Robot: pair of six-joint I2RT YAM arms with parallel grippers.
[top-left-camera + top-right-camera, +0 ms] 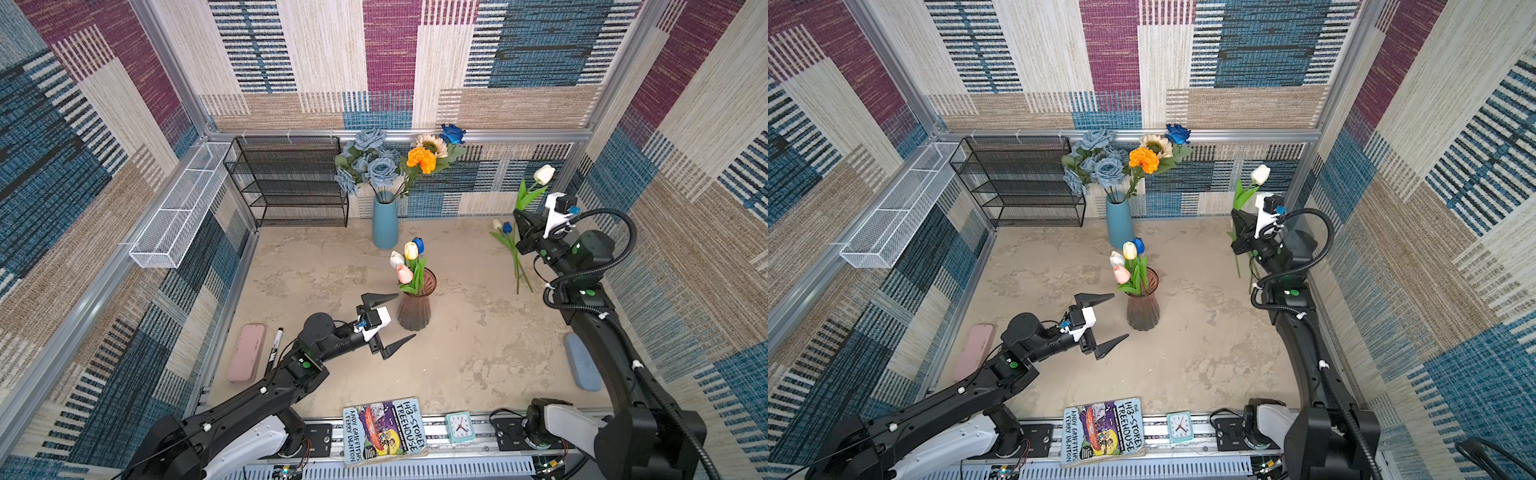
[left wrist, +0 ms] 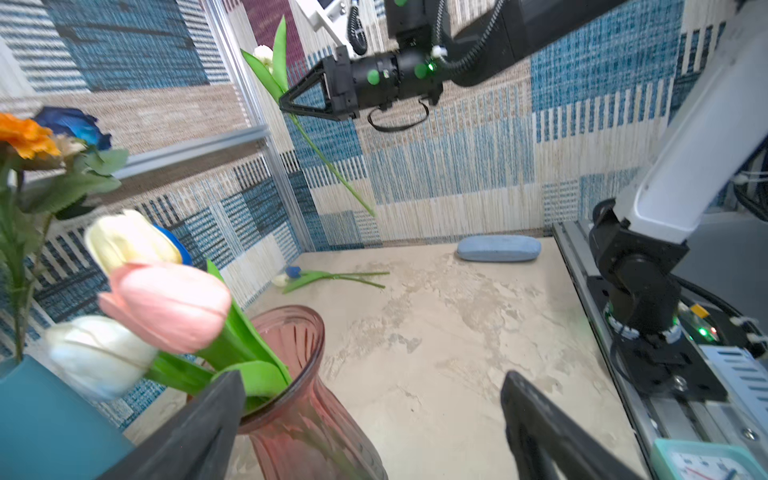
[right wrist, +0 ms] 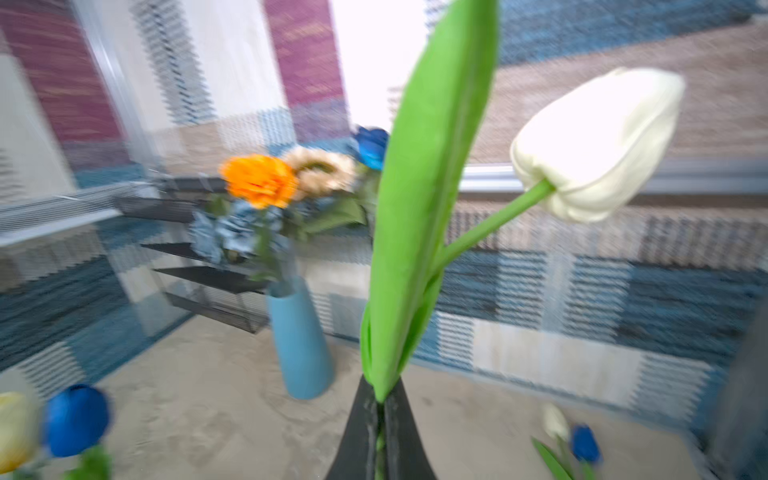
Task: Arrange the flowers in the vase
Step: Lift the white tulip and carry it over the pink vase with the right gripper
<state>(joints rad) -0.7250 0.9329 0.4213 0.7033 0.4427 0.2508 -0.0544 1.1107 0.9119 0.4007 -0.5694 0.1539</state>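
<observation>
The white tulip (image 1: 543,174) is being held aloft in the right gripper (image 1: 518,216), jaws clamped on its stem, bloom up, stem end slanting down; the pink vase (image 1: 413,307) is standing well apart toward the middle, just beside the left gripper (image 1: 1120,316), jaws spread wide.

Left arm extends low toward centre; left gripper (image 1: 406,316) fully spread. Right arm raised at far right; right gripper (image 1: 516,215) clamped on the white tulip (image 1: 543,174) stem.

I see a lab robot cell; aluminium frame (image 1: 519,135) holds patterned fabric walls (image 1: 320,54); arm bases (image 1: 540,422) sit on a rail (image 1: 1203,430) at the bench's (image 1: 478,345) near edge.
</observation>
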